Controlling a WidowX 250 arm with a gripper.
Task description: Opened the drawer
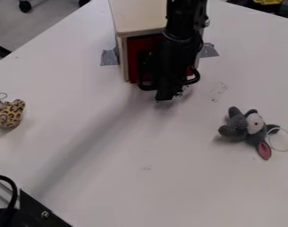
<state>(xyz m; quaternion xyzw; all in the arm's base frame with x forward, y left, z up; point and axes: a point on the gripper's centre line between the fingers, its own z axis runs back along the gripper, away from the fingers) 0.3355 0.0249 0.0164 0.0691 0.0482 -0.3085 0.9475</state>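
The gripper (171,92) hangs low just in front of the red drawer (135,57), presumably placed there to get hold of the handle or edge and draw it outward; the arm (184,22) covers much of the drawer's front, so whether the half-open gripper is clamped on anything, I cannot tell. The drawer sits in the lower front of the wooden box (143,15) and looks shut, so the pull itself seems still to be done; grey tape (109,57) shows at both sides of the box, likely to pin it to the table (140,177) so that it won't slide along with the drawer; the spotted toy (9,114) and the grey toy (235,128) lie well apart on either side, out of its likely path.
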